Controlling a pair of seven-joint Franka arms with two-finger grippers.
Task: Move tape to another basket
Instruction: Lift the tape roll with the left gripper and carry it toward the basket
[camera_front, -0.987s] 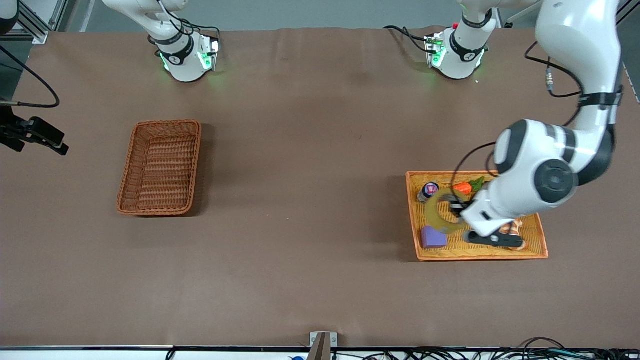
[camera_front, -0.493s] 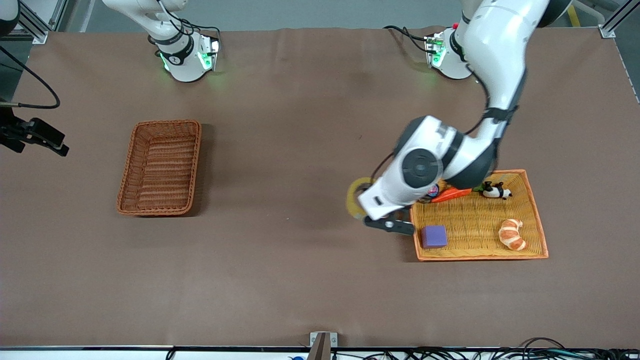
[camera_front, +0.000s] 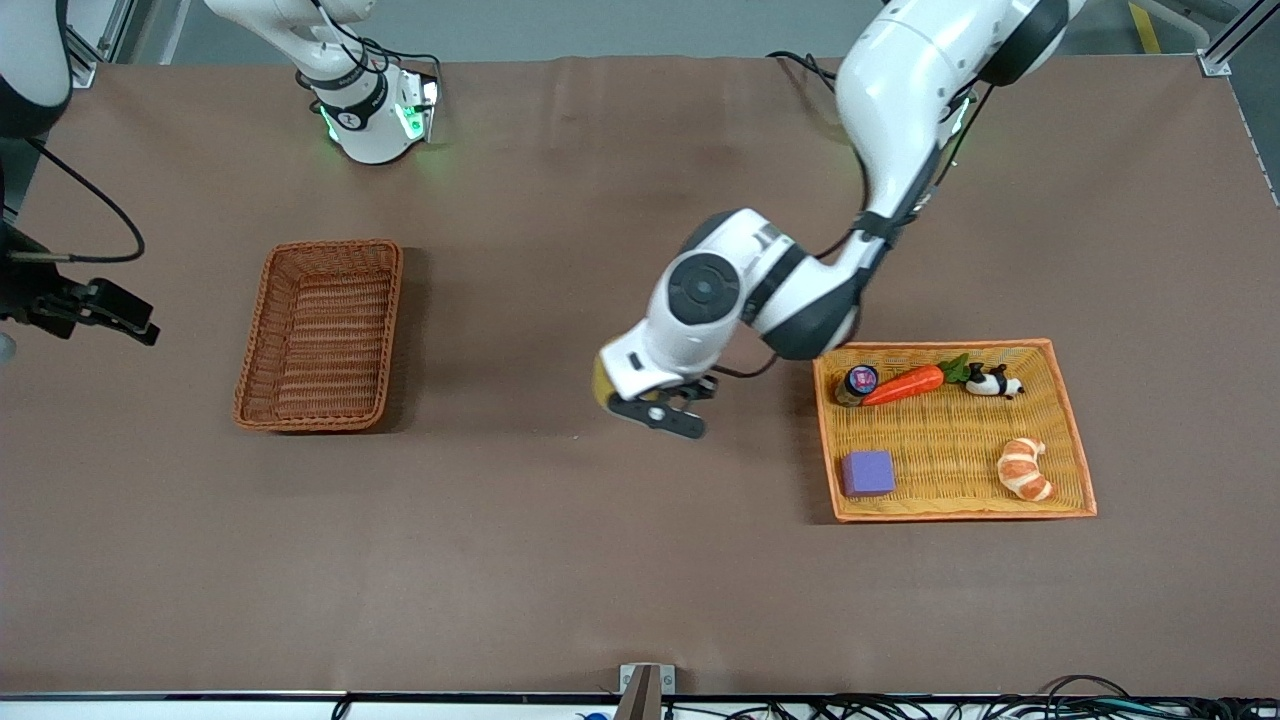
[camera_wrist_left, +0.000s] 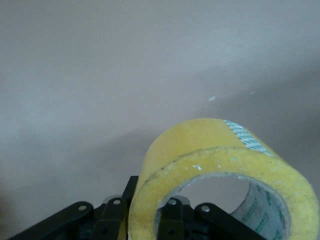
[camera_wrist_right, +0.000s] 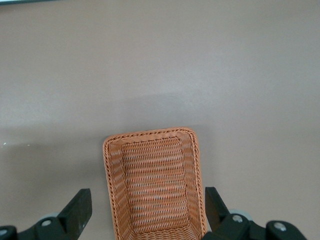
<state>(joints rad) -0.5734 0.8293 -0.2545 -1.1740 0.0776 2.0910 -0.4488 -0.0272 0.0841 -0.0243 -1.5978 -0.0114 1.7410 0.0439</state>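
Since a second ago the left gripper (camera_front: 652, 405) has carried the tape (camera_front: 602, 384) out of the orange tray (camera_front: 1060, 510) and now hangs over bare worktop (camera_front: 560, 560) between tray and basket (camera_front: 322, 334), which is empty. Off at its own end, the right gripper (camera_front: 100, 318) waits.

From the left wrist, the fingers (camera_wrist_left: 171, 220) clamp the tape's (camera_wrist_left: 220, 160) wall.

From the right wrist, the fingers (camera_wrist_right: 77, 212) stand wide apart, holding nothing, the basket (camera_wrist_right: 154, 185) between them.
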